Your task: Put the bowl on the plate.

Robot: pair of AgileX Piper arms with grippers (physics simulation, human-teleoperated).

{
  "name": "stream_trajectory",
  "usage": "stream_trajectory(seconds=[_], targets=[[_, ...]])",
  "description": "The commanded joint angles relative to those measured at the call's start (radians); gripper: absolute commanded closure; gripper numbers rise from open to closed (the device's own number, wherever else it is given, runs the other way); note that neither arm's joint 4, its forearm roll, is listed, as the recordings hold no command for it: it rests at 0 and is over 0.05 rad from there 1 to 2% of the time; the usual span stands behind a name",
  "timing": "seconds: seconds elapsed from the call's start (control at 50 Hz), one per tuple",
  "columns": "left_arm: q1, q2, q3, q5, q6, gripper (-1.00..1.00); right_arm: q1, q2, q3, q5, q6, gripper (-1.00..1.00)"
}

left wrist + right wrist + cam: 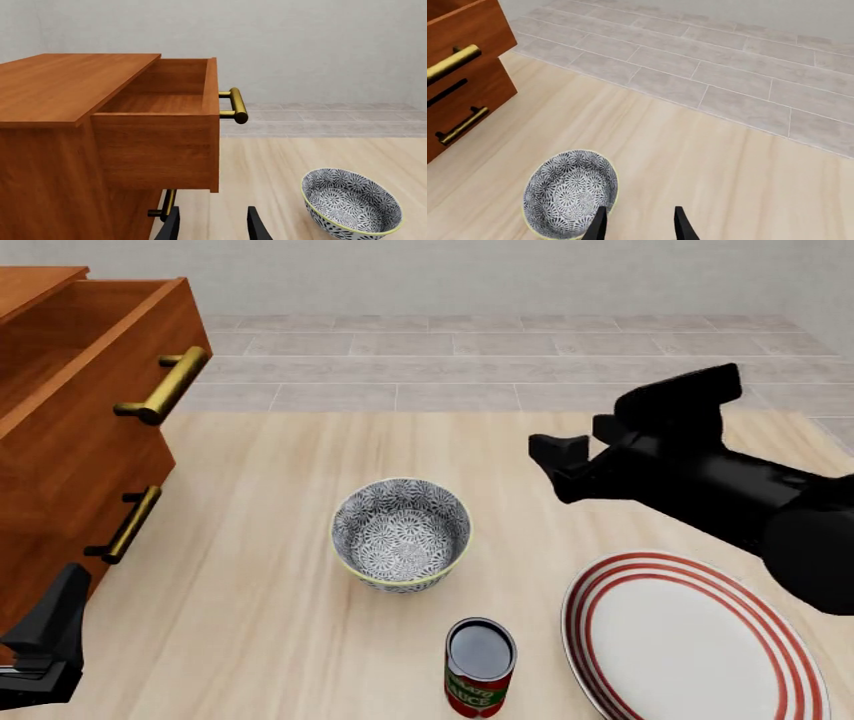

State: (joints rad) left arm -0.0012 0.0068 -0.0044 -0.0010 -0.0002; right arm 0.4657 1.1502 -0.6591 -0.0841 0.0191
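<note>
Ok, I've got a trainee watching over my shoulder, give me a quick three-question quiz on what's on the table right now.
1. True or false: the bowl already sits on the plate.
2. Multiple choice: in the front view, what stands between bowl and plate, nearer the camera? A) a red can B) a mug C) a spoon
3. Short answer: is the top drawer of the wooden cabinet open or shut?

Key
1. False. The bowl rests on the table, left of the plate and apart from it.
2. A, the red can, upright.
3. Open; the left wrist view looks into it.
</note>
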Motion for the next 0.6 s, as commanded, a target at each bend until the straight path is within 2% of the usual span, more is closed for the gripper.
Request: stream_trajectory(seconds=[0.02, 0.12, 0.16, 0.18, 0.26, 0.42, 0.6], targets=[[0.000, 0.000, 0.000, 0.000, 0.001, -1.00, 0.103, 0.226, -0.154, 0.115, 0.015, -1.00], [0.000, 0.000, -0.001, 0.001, 0.000, -1.00, 0.126, 0.285, -0.205, 0.150, 0.035, -1.00], [0.000, 0.000, 0.000, 0.001, 0.000, -1.00, 0.140, 0.308, -0.214, 0.151, 0.062, -1.00], [0.000, 0.000, 0.000, 0.001, 0.001, -1.00, 0.137, 0.330, -0.223, 0.154, 0.043, -1.00], [0.000, 0.001, 0.000, 0.000, 0.000, -1.00, 0.146, 0.379, -0.237, 0.160, 0.056, -1.00], [0.000, 0.001, 0.000, -0.001, 0.000, -1.00, 0.150, 0.481, -0.286, 0.184, 0.042, -1.00], [-0.001, 0.002, 0.000, -0.001, 0.001, -1.00, 0.169, 0.559, -0.319, 0.197, 0.052, -1.00]])
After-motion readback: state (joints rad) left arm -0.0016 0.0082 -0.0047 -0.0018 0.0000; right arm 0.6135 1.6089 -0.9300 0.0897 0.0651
